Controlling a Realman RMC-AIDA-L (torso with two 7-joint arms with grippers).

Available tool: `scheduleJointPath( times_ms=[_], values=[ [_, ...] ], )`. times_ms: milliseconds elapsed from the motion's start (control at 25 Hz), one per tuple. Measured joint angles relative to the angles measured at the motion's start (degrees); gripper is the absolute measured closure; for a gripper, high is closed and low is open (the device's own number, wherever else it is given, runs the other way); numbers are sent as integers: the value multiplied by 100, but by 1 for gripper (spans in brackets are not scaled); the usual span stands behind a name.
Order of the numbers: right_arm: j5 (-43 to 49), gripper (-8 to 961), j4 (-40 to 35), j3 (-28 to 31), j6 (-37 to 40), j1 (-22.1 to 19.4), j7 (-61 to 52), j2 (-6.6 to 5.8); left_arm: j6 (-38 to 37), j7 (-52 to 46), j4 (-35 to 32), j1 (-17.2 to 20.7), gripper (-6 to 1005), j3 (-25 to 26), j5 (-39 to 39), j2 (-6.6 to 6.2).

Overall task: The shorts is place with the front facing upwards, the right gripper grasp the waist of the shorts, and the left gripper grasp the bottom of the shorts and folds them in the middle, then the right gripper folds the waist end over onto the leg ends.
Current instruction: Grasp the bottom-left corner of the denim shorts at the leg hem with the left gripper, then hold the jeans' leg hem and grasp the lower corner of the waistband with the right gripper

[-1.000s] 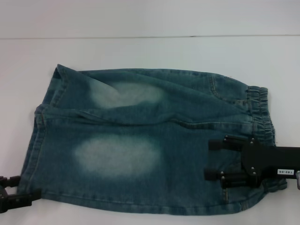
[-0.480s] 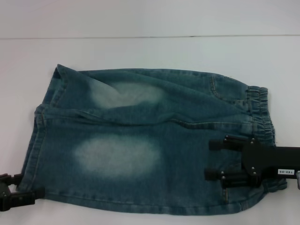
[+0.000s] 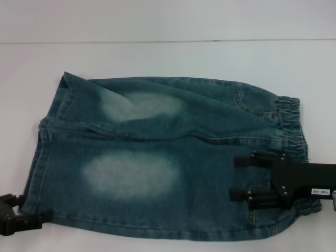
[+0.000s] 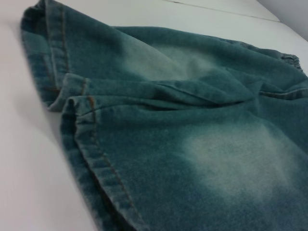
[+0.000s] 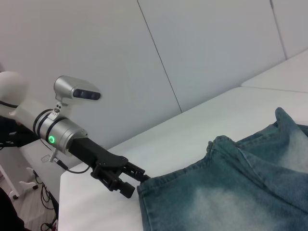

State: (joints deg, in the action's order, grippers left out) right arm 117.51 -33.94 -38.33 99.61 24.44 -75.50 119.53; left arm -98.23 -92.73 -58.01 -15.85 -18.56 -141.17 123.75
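Observation:
Faded blue denim shorts lie flat, front up, with the elastic waist on the right and the leg hems on the left. My right gripper hovers open over the near part of the waist end, both black fingers pointing left above the denim. At the near left corner my left gripper stands open, its fingertips at the near leg's hem. The right wrist view shows that left gripper touching the hem corner of the shorts. The legs fill most of the left wrist view.
The white table extends beyond the shorts on the far side and at both ends. Its near edge is out of the head view. A white wall stands behind the table.
My left gripper has crept a little to the right, closer onto the near leg hem. The right gripper and the shorts have not moved.

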Motion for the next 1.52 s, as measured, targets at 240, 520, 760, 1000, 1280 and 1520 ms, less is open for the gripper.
scheduleJointPath(
  times_ms=[240,520,760,1000,1280,1520],
  values=[
    [-9,9,-8,18,30,-4,-6,-5,24,-6,22,-47,83,-63,0,7],
    [-11,9,-8,18,33,6,-12,-9,-8,-36,24,-98,150,-165,3,0],
    [-11,9,-8,20,33,8,-22,-9,81,-25,-21,-122,323,-411,1,7],
    [-17,9,-7,27,32,-5,-34,-9,57,-15,-26,-111,572,-404,57,12],
    [-32,9,-7,39,35,0,-66,-8,-29,-88,-75,-147,896,-380,147,25],
    [-43,8,-9,232,229,-26,-765,-134,-39,-91,-88,-201,980,-400,161,45]
  ],
)
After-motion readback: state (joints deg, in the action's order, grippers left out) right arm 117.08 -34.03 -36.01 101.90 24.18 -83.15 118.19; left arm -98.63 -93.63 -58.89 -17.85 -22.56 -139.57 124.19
